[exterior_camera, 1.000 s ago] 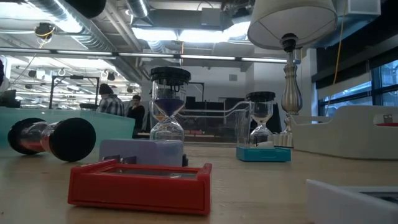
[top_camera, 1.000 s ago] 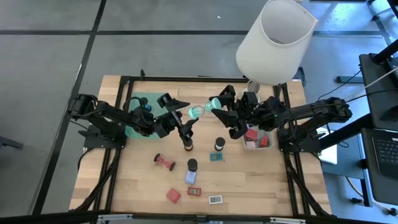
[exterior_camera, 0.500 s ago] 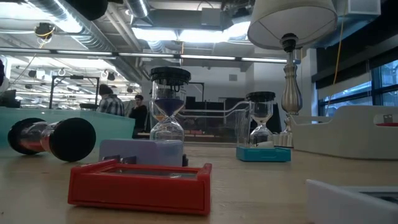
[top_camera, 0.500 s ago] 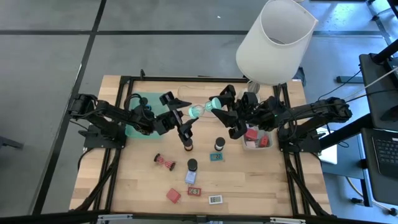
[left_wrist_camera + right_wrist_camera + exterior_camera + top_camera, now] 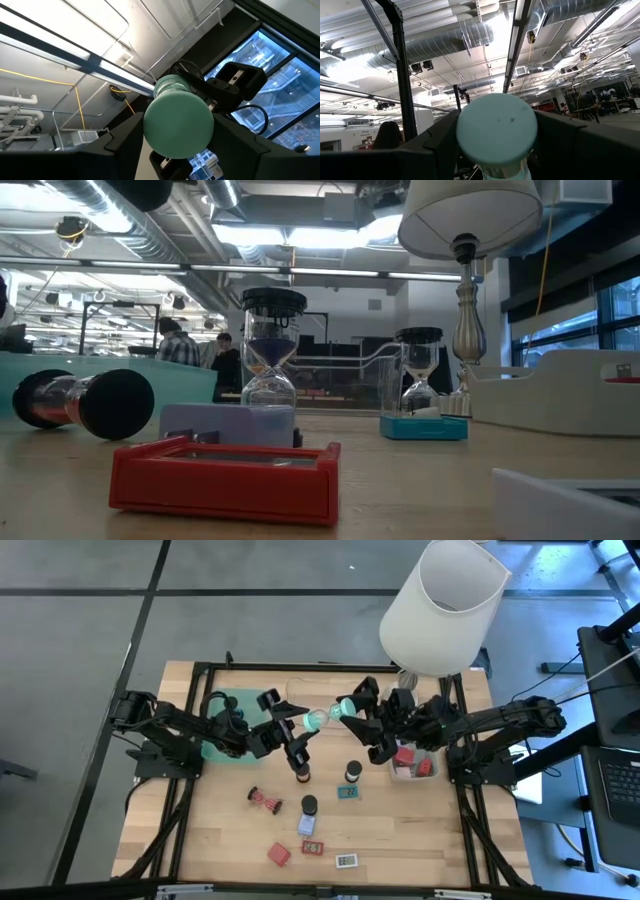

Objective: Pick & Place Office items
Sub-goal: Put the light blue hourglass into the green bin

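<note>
Above the wooden desk (image 5: 400,830), near the white-shaded lamp (image 5: 440,602), both grippers' fingers grip one green-capped glass hourglass (image 5: 327,716): left gripper (image 5: 296,720), right gripper (image 5: 352,710). A mistimed release could drop it.

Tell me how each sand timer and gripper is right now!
green sand timer: in the air, sideways, between both grippers.
right gripper: shut on one end.
left gripper: at the other end.
red sand timer: lying on its side.
black-capped sand timer: standing upright.
</note>
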Robot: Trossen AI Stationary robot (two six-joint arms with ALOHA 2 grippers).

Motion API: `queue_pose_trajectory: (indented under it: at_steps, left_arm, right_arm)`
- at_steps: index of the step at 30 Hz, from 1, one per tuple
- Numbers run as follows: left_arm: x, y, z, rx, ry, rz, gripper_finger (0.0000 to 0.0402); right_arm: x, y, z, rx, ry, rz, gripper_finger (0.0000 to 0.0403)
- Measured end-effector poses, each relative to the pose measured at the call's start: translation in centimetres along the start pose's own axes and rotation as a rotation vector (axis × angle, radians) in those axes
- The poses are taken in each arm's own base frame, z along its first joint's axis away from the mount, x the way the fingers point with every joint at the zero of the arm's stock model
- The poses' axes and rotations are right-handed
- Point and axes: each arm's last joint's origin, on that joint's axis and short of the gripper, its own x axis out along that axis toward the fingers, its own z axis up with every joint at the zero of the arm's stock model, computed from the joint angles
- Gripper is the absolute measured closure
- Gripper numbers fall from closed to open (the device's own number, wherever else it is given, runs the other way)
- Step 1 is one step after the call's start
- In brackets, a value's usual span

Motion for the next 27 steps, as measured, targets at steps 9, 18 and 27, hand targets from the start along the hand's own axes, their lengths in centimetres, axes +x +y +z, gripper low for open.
queue_pose_trajectory:
  at_steps: [9,18,27]
  left_arm:
    - [-0.02,-0.20,0.26,-0.012,-0.012,-0.010,0.0193]
    - [-0.02,-0.20,0.28,-0.035,-0.009,-0.006,0.0192]
    - [-0.03,-0.01,0.37,-0.057,-0.007,0.025,0.0196]
  right_arm:
    - [0.00,-0.01,-0.06,0.003,0.007,0.002,0.0179]
    - [0.00,-0.15,-0.24,-0.012,0.025,-0.016,0.0138]
    - [-0.37,-0.29,0.37,-0.036,0.081,-0.085,0.0067]
